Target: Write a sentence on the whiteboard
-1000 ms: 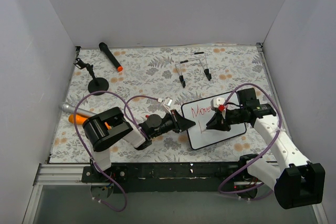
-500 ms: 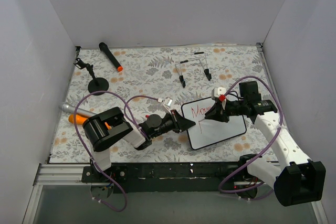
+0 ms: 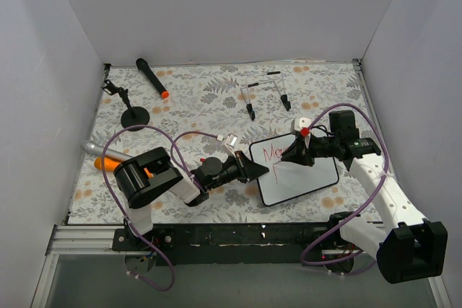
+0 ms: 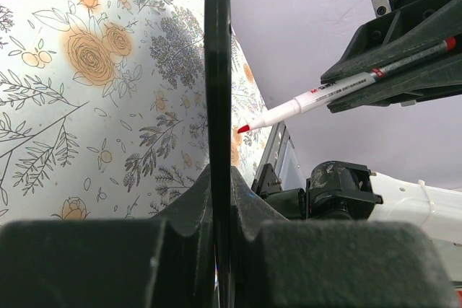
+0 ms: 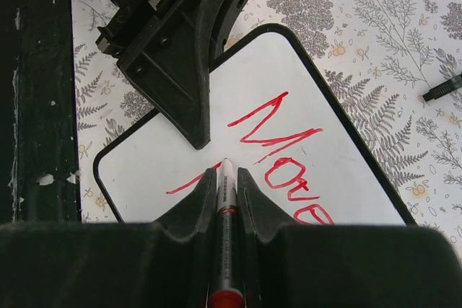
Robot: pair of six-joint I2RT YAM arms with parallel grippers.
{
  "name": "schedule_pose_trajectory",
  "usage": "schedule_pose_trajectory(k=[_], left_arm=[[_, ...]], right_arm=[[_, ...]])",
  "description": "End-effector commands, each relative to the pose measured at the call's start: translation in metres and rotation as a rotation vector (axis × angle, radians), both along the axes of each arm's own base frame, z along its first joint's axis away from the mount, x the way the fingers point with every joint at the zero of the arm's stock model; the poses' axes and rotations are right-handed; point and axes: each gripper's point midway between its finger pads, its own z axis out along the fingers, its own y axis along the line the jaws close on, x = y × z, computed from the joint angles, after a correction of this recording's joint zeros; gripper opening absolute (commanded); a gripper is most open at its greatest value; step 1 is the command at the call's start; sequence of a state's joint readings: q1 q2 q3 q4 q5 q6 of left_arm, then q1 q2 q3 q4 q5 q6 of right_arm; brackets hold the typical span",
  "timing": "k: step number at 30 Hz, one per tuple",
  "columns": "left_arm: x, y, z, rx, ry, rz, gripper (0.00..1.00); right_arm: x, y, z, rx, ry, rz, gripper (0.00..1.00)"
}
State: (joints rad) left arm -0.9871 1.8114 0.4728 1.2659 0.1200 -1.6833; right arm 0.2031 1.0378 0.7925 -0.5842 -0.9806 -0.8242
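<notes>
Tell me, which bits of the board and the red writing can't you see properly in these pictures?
- Right wrist view: the right claw and its marker cover the end of the sentence and part of the lower stroke.
- Left wrist view: the whiteboard sits edge-on in the left claw, so its face is hidden.
- Top view: the writing is small, with only "Mov" readable, and the right arm covers the board's far corner.

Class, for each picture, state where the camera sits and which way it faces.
Top: above and behind, looking down at the table; both arms show.
Left wrist: looks along the left claw gripping the whiteboard edge.
Right wrist: looks down past the right claw holding the marker.
Shared: all three show whiteboard and marker.
</notes>
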Motion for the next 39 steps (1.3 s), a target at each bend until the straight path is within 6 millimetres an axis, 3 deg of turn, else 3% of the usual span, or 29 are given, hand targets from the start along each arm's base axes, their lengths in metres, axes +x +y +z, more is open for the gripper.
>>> schedule_pose_trajectory(k=[1,19,39], left_arm=[[-0.004,-0.006,0.043,-0.138,-0.097,-0.022,0.0],[-0.004,-0.007,0.044,-0.138,-0.099,-0.025,0.0],[-0.004,-0.007,0.045,-0.141,-0.101,-0.026,0.0]], right_arm=[[0.004,0.001,0.001,0.005,-0.016,-0.012,0.01],[0.006,0.0,-0.006,-0.005,-0.002,-0.026,0.01],[-0.01,0.001,-0.012,-0.005,0.022,0.027,0.01]])
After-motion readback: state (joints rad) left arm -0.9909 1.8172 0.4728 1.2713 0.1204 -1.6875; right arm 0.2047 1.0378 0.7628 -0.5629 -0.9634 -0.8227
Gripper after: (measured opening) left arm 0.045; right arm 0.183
